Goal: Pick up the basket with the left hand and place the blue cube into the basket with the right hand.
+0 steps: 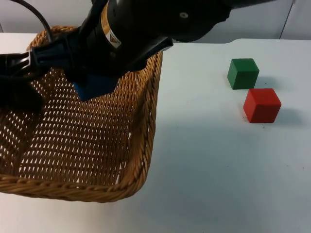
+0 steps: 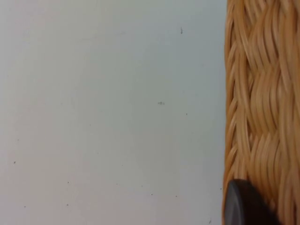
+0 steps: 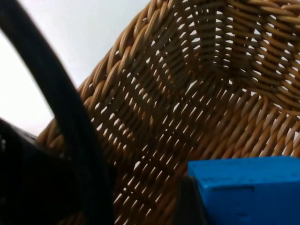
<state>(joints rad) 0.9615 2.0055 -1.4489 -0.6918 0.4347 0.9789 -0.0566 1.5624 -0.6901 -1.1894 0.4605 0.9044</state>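
The wicker basket [image 1: 141,145] hangs tilted above the left of the table, and my left gripper [image 1: 20,94] is shut on its left rim. The woven rim [image 2: 262,93] runs beside a black fingertip [image 2: 243,206] in the left wrist view. My right arm reaches across over the basket. Its gripper [image 1: 95,86] is shut on the blue cube [image 1: 97,87], which it holds just above the basket's inside, near the back wall. In the right wrist view the blue cube [image 3: 248,190] sits against a finger [image 3: 187,201], with the basket's weave [image 3: 187,93] behind it.
A green cube [image 1: 243,73] and a red cube [image 1: 262,105] stand close together on the white table [image 1: 209,160] at the right. The grey partition wall [image 1: 272,19] runs along the back edge.
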